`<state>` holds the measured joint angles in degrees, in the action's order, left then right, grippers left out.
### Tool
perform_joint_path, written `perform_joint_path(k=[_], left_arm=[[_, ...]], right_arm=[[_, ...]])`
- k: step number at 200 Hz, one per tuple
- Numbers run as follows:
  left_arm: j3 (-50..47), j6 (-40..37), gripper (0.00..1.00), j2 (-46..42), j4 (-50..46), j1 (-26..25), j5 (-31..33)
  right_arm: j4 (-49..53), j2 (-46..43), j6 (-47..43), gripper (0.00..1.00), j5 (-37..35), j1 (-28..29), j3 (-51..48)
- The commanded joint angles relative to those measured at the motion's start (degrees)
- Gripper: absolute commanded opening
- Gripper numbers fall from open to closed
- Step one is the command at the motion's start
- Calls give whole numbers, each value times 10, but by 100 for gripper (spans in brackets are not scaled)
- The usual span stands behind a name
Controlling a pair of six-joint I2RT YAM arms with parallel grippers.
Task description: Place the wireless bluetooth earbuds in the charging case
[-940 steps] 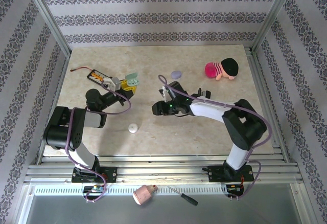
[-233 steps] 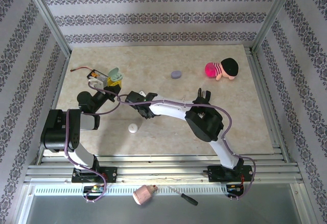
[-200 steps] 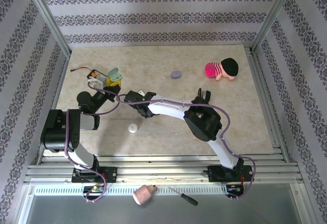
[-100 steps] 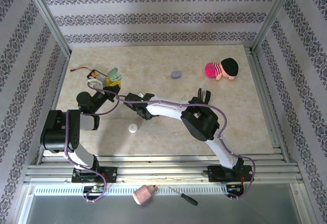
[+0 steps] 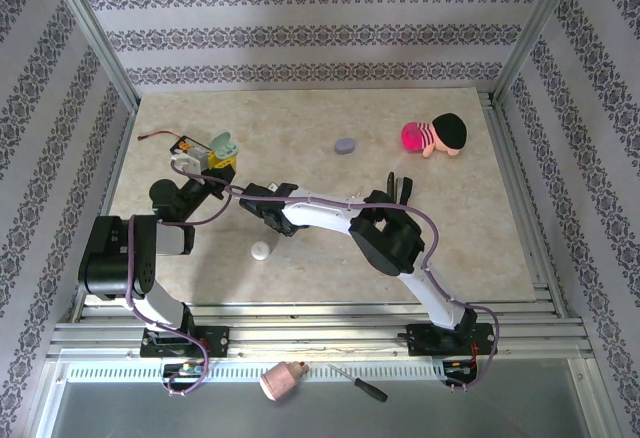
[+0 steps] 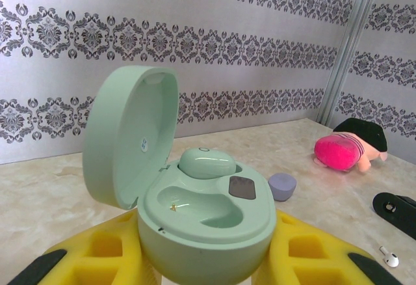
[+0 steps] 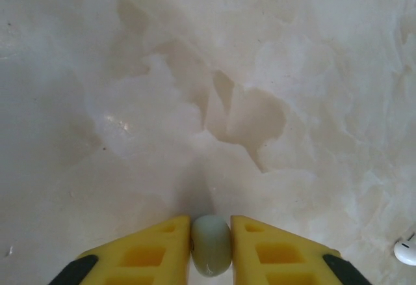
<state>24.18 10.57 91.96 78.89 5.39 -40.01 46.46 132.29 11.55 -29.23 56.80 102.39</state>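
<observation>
Holds the mint-green charging case [image 6: 214,239] clamped in the left gripper [image 6: 205,226], yellow fingers [image 6: 84,259] pressed against both sides of its base, over the far left part of the table [image 5: 470,248]. Carries it upright, with the lid [image 6: 127,138] swung open and standing on the left. Shows one mint-green earbud [image 6: 207,162] seated in the far socket, with the near socket [image 6: 195,210] bare. Pinches a second mint-green earbud [image 7: 210,249] in the right gripper [image 7: 210,230], shut tight on it from both sides, low over the marble surface; cannot tell whether the bud touches the table. Reaches with the right arm [image 5: 320,210] far across to the left, placing that gripper just near and right of the left one, the two close but apart. Shows a white earbud [image 7: 406,251] lying on the table at the right edge of the right wrist view, and again at the lower right of the left wrist view. Shows from above a small whitish thing [image 5: 260,250] on the table near of the right gripper, too small to name, a lilac pebble-shaped case [image 5: 345,146] towards the far middle, and a pink plush doll [image 5: 435,136] with a black cap at the far right, well apart from both grippers. Shows, off the table on the near metal ledge, a pinkish object [image 5: 280,381] and a screwdriver [image 5: 358,384].
</observation>
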Motion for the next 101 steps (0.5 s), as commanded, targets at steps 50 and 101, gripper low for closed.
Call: perform_joint_path(k=[50, 101], left_arm=[[-5, -1, 31, -25, 29, -2, -30], [10, -12, 31, -24, 30, -42, -39]], right_arm=[[-50, -109, 15, 18, 65, -12, -75], [-124, -270, 62, 19, 188, -64, -185]])
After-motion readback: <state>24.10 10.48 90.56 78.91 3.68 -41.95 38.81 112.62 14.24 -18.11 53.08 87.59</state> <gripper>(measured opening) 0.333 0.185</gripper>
